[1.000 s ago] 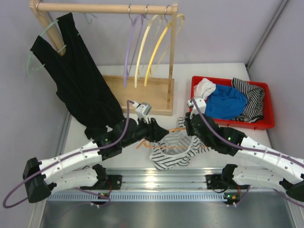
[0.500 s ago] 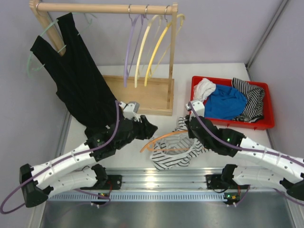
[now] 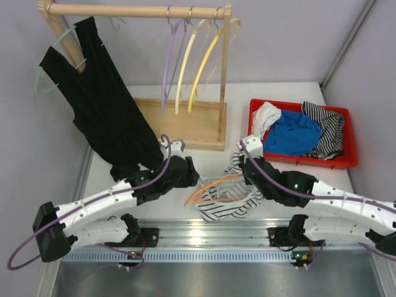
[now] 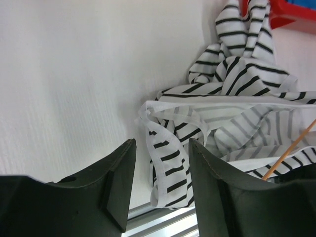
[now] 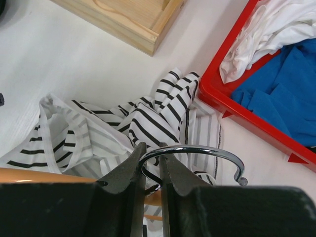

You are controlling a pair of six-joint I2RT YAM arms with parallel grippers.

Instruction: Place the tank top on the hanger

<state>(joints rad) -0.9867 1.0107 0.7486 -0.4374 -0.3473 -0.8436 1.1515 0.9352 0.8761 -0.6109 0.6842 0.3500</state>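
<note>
Lying crumpled just in front of the rack's wooden base (image 3: pixel 179 120), the tank top (image 3: pixel 226 201) is seen between that base and the aluminium rail (image 3: pixel 198 232) at the table's near edge. Its upper fold is pressed close to the near-left corner of the red bin (image 3: pixel 303 162), which is set to the right of the base. The orange hanger (image 3: pixel 207 189) is held above the fabric, one arm jutting out to the left past the cloth's edge. Its metal hook (image 5: pixel 197 150) is pinched between the narrowed jaws of the right gripper (image 5: pixel 152 153), just in front of the base's right end. The left gripper (image 4: pixel 160 148) is held with jaws wide and nothing between them, over the tank top's left hem. Bare table (image 4: pixel 74 74) is left open from that hem back toward the base's front left corner.

One orange hanger is held above the table. Three more are hung from the rod (image 3: pixel 136 10) above the base: one purple hanger (image 3: pixel 167 68) and two yellow hangers (image 3: pixel 185 62). One pale green hanger (image 3: pixel 49 52) is hooked at the rod's left end and is draped with one black tank top (image 3: pixel 102 105). Three garments are heaped in the bin: one white (image 3: pixel 267 114), one blue (image 3: pixel 294 133) and one boldly striped (image 3: pixel 331 133).
</note>
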